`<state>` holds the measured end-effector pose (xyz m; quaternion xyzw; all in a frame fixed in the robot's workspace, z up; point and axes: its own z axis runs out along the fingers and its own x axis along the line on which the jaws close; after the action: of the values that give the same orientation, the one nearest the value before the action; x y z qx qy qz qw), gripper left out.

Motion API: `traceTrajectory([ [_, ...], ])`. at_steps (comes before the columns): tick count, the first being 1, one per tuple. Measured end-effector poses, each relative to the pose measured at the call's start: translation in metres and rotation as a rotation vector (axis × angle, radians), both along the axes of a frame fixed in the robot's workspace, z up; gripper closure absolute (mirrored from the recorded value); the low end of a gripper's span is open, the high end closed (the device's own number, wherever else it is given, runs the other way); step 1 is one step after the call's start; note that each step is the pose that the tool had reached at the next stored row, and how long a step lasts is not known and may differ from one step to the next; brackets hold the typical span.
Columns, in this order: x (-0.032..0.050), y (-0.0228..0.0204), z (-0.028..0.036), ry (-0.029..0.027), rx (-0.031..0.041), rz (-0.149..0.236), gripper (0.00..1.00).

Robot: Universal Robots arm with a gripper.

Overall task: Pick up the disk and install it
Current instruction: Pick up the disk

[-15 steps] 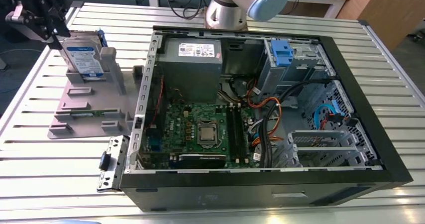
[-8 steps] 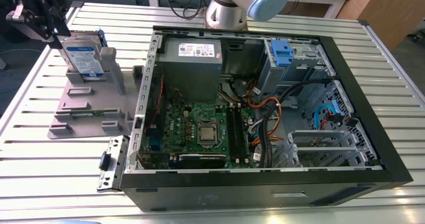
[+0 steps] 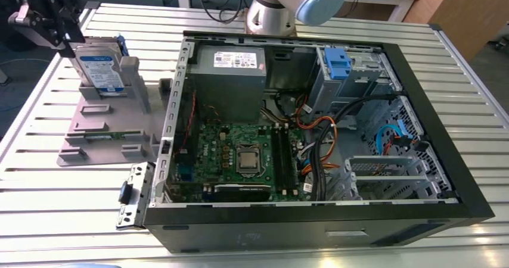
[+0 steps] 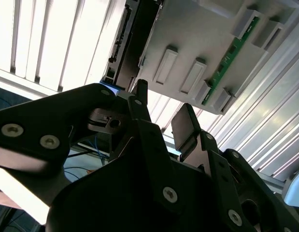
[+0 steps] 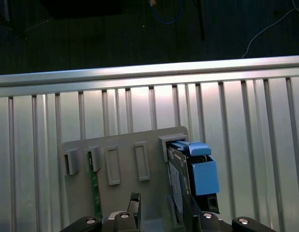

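Jaws: parted, gripping nothing.
Disk: upright in grey holder, just beneath jaws, seemingly untouched.

Single arm. Hand is black, raised off the counter, pointing downward with a slight tilt. A grey bracket is fixed to the wrist just beside the hand. The arm's silver-and-blue joint is well apart from the hand, on the exterior view's right of it. In the second wrist view the hand has two black fingers spread apart with a clear gap between the tips and nothing gripped. A black mounting plate with screw heads sits beside the finger linkages. In the first wrist view the hand shows its fingertips parted, linkage knuckles just behind them.
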<state>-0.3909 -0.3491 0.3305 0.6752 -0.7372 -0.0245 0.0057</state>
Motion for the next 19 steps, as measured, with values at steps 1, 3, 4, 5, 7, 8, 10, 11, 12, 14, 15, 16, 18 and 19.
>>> traceTrajectory([
  [1,0.0,0.0004,0.0,0.0001,0.0,0.0,0.53],
  [3,0.0,0.0011,0.0,0.0,0.0,0.0,0.53],
  [4,0.0,0.0016,0.0,0.0001,0.0,0.0,0.53],
  [5,0.0,0.0021,0.0,0.0,0.0,0.0,0.53],
  [7,0.0,0.0033,-0.0001,0.0,0.0,0.0,0.53],
  [8,0.0,0.004,-0.0001,0.0,0.0,0.0,0.53],
  [10,0.0,0.0057,-0.0001,0.0,0.0,0.0,0.53],
  [11,0.0,0.0065,-0.0002,0.0,0.0,0.0,0.53],
  [12,0.0,0.0074,-0.0002,0.0,0.0,0.0,0.53],
  [14,0.0,0.0091,-0.0002,0.0001,0.0,0.0,0.53],
  [15,0.0,0.01,-0.0002,0.0001,0.0,0.0,0.53],
  [16,0.0,0.0111,-0.0002,0.0,0.0,0.0,0.53],
  [18,0.0,0.0144,-0.0003,-0.0001,0.0,0.0,0.53],
  [19,0.0,0.0147,-0.0003,-0.0001,0.0,0.0,0.53],
])
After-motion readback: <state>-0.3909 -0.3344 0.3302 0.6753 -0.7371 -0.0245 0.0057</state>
